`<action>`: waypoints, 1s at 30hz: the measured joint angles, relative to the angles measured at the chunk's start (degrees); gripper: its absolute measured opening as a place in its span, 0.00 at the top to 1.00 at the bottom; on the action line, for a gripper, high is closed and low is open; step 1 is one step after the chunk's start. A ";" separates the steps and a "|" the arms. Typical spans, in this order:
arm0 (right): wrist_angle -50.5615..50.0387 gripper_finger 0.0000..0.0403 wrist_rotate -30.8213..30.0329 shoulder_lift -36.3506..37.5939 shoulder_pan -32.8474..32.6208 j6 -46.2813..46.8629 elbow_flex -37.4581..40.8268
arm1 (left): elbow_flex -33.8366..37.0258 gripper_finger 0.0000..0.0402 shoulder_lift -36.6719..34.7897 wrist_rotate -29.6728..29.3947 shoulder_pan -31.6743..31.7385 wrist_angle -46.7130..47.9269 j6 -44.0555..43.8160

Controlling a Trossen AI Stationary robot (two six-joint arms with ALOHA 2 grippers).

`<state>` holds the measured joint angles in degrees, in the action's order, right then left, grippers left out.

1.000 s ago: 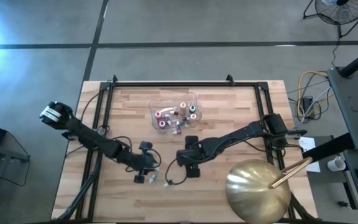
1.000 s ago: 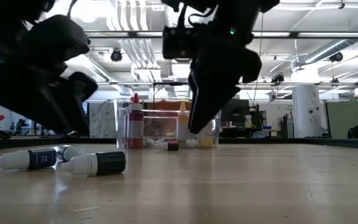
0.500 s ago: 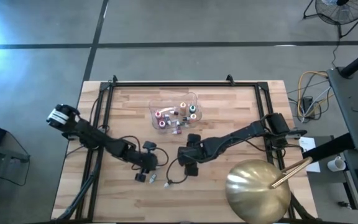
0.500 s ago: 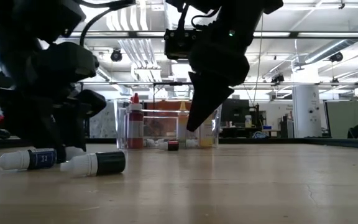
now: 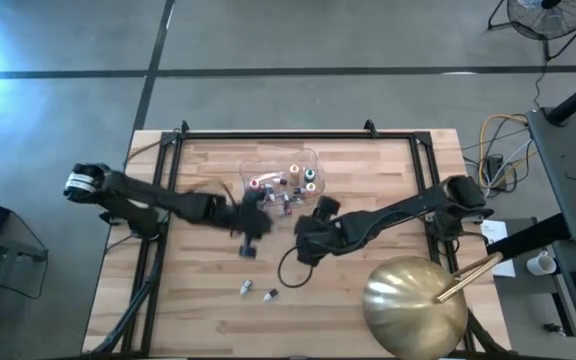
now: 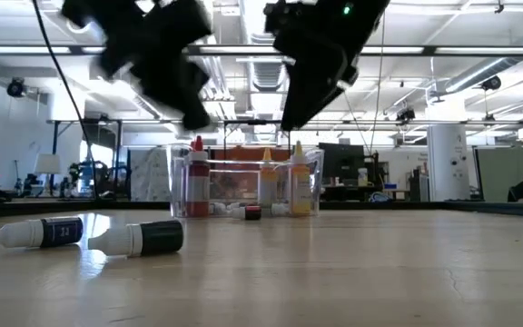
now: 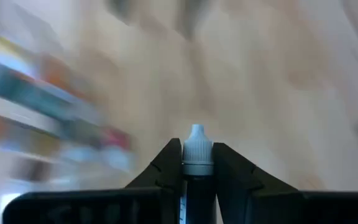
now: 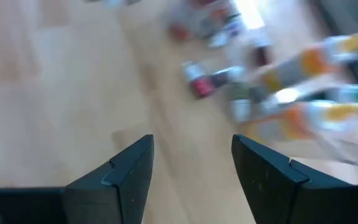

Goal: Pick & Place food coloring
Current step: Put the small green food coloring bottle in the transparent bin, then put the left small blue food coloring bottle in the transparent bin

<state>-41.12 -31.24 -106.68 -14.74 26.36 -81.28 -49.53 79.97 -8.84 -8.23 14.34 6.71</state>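
Two food coloring bottles [image 5: 246, 288] [image 5: 270, 295] lie on their sides on the wooden table near its front; the low view shows them as a blue-labelled one [image 6: 39, 232] and a dark one [image 6: 139, 238]. A third, with a white cap [image 7: 196, 140], is in my left gripper [image 7: 196, 155], which is shut on it and raised near the clear tub [image 5: 283, 180]. Several more bottles stand or lie in that tub [image 6: 248, 186]. My right gripper [image 8: 191, 162] hangs open and empty above the table, right of the left one [image 5: 306, 248]. My left gripper pinches the white-capped bottle between its two fingers [image 7: 166, 165], at the cap's collar and the top of the dark body [image 7: 195, 180]. The fingers lie along the bottle, so the cap tip sticks out past them. The bottle is lifted clear of the table.
A big gold dome [image 5: 415, 305] with a wooden stick sits at the table's near right corner. A black cable [image 5: 286, 275] loops on the wood below the right gripper. Dark frame rails [image 5: 268, 133] run along the table's far and side edges.
My left gripper has shut on one of three bottles lying near the table's front, lifted it clear and swung up toward the far edge and the tub. Two bottles stay where they were. My right gripper has risen and rolled, still open.
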 joint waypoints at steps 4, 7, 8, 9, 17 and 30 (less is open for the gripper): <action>-1.93 0.48 -3.90 3.18 0.02 3.10 0.55 | -5.63 0.90 -2.46 -0.70 8.93 1.28 5.51; -2.16 0.48 -4.68 4.41 0.02 3.64 1.47 | -7.15 0.90 -2.37 -0.60 16.02 0.63 8.80; -2.22 0.48 -4.88 4.66 0.00 3.74 1.57 | -7.35 0.89 -2.23 -0.11 18.10 -0.39 8.66; -2.31 0.48 -4.91 4.91 0.00 3.75 1.74 | -7.57 0.88 -1.86 0.01 20.03 -1.79 7.63; -2.36 0.48 -4.98 4.69 0.00 3.75 2.53 | -8.27 0.63 -1.49 -8.88 23.24 -0.68 -0.98; -0.23 0.48 2.56 4.45 0.02 -0.04 3.15 | -11.74 0.59 -5.80 12.34 18.70 11.53 -16.44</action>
<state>-41.35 -28.68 -102.24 -14.72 26.31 -78.12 -61.27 74.16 3.49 10.47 25.88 -9.73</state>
